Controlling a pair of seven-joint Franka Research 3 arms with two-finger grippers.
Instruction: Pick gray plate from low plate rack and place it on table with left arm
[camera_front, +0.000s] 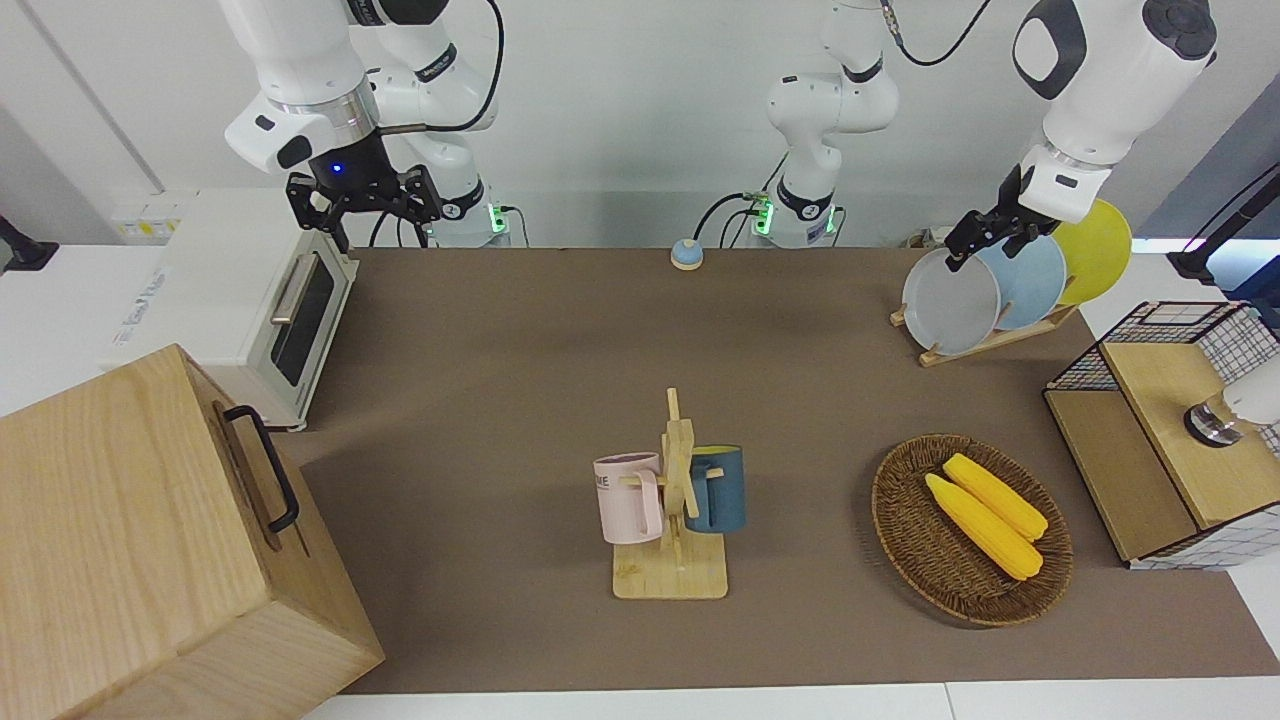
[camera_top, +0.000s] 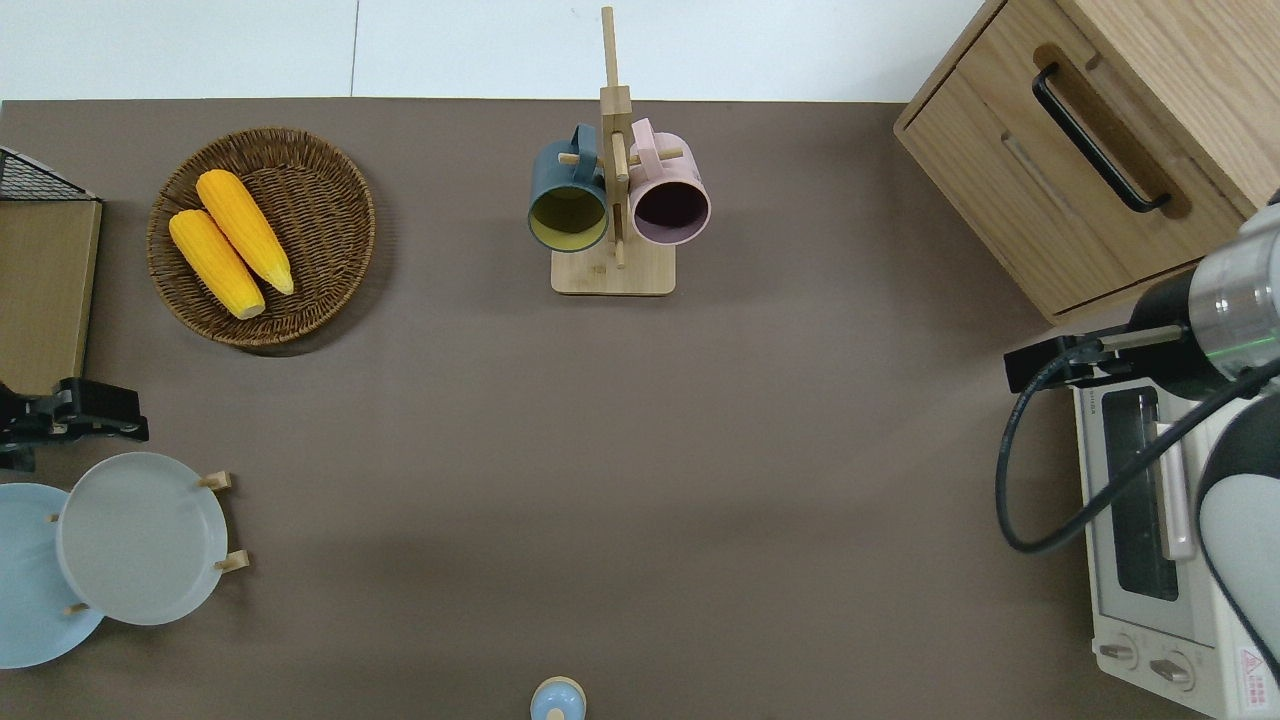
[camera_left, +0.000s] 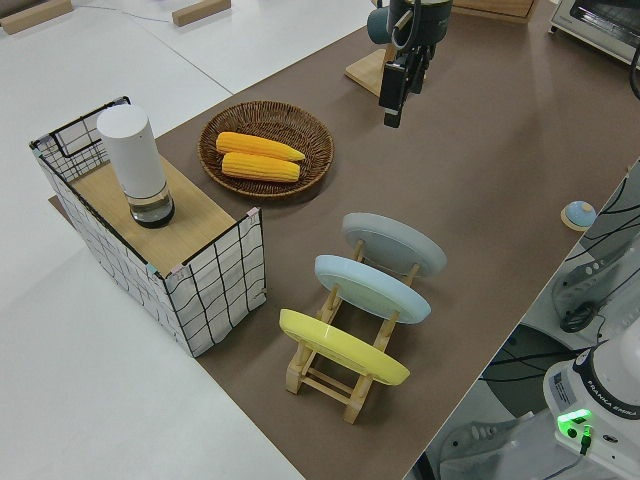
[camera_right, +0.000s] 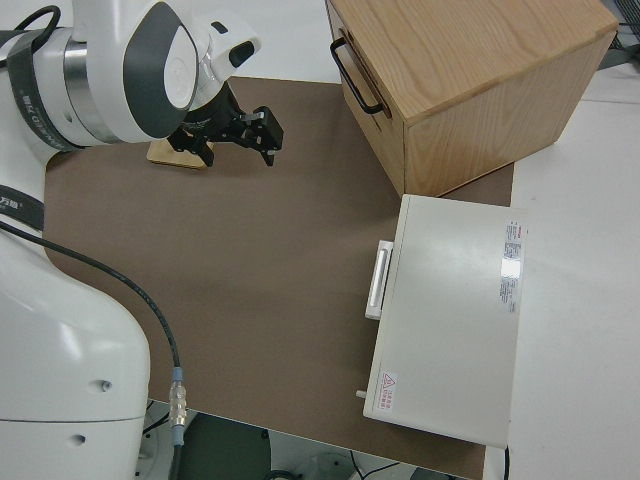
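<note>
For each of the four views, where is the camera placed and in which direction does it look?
Front view: across the table, facing the robots; both arms show, left end effector at the gray plate.
Overhead view: straight down; left end effector at the edge, right arm over the oven.
Left side view: raised at the left arm's end, looking along the table; rack and left end effector show.
Right side view: above the right arm; right end effector shows.
Front, overhead and left side views share the gray plate.
</note>
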